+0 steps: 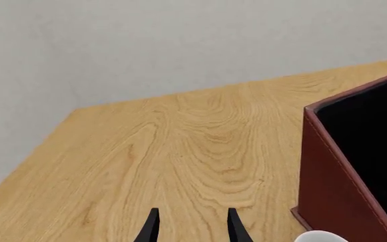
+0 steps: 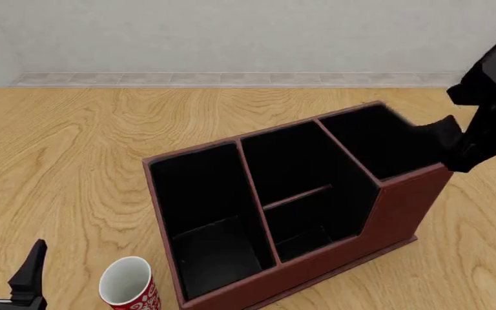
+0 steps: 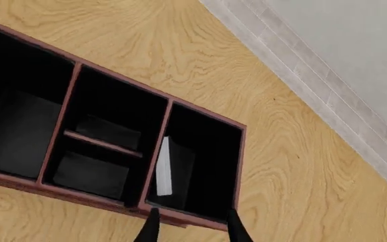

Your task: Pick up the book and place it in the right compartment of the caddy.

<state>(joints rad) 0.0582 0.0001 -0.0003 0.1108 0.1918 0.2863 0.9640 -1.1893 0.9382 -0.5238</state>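
One caddy [image 2: 317, 258] with four sections, one book [image 3: 165, 166] and one red-and-white patterned cup [image 2: 128, 284] were counted on the wooden table [image 2: 67, 148]. No legible writing could be made out anywhere. The book was seen standing inside the right compartment [image 3: 203, 161], white page edges showing, against the partition wall. The right gripper [image 3: 192, 227] was held above that compartment's outer wall, fingers apart, nothing between them. The left gripper [image 1: 192, 227] was parked near the cup, likewise spread and empty.
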